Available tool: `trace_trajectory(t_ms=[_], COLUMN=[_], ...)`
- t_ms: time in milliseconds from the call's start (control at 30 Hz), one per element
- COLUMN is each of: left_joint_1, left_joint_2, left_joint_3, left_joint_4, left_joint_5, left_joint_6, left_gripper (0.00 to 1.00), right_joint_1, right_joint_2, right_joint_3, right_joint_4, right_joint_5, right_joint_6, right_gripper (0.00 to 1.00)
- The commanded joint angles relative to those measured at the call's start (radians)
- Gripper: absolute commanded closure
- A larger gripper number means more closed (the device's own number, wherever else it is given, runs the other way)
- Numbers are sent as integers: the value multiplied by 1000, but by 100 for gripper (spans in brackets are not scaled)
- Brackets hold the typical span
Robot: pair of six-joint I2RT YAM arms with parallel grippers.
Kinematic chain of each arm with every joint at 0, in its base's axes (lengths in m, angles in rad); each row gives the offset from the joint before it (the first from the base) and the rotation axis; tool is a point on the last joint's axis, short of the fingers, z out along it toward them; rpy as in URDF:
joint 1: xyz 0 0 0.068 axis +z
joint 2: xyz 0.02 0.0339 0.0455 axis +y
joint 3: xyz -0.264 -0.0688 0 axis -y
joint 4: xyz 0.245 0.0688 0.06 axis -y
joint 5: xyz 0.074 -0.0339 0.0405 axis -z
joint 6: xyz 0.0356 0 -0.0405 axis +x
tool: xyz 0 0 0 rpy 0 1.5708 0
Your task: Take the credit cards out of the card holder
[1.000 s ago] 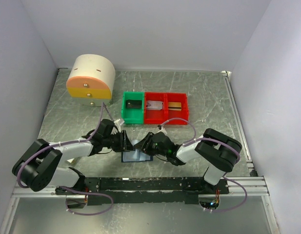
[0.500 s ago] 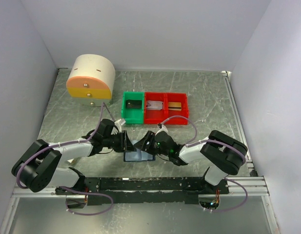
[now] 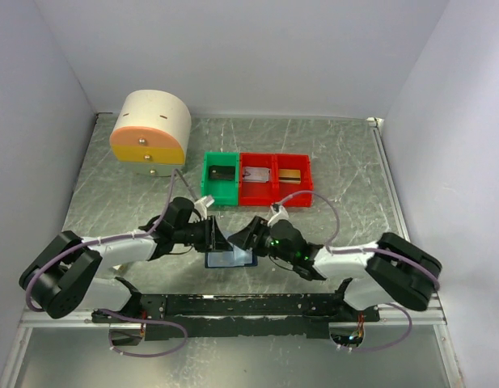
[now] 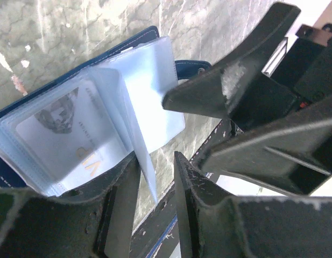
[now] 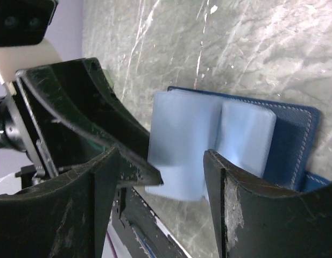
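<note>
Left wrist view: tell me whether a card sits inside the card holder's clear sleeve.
Yes, a pale printed card shows through clear plastic inside the open card holder.

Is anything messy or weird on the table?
Nothing is spilled or broken. The card holder looks odd: its clear sleeves are fanned up, one leaf standing between the left gripper's fingers, a card still inside.

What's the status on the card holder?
Left gripper narrow, straddling a clear sleeve leaf, not clamped. Right gripper open over the card holder. Pale card in its sleeve. Both grippers crowd it.
</note>
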Motion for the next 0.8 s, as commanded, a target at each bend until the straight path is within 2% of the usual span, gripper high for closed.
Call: trace_trajectory(t_ms=[0, 100, 233, 367, 533, 767], left_joint_1=[-29, -42, -77, -136, -184, -241], left_joint_2=[-11, -1, 40, 111, 195, 186], left_joint_3=[63, 94, 120, 162, 180, 235], left_joint_4=[-26, -85, -52, -46, -7, -95], left_joint_5=[-70, -106, -110, -151, -167, -253], left_joint_6=[21, 44, 30, 26, 3, 33], left_gripper=[58, 58, 56, 45, 39, 29], right_joint_1=[-2, -10, -13, -15, -16, -16], right_joint_2=[-144, -281, -404, -451, -495, -508], right_joint_3=[-106, -156, -142, -142, -170, -164], right_joint_4=[-11, -75, -218, -306, -320, -358], right_joint_5=[53, 111, 145, 191, 227, 256], right_joint_6=[-33, -46, -70, -36, 8, 43], right_gripper=[36, 35, 36, 37, 37, 37])
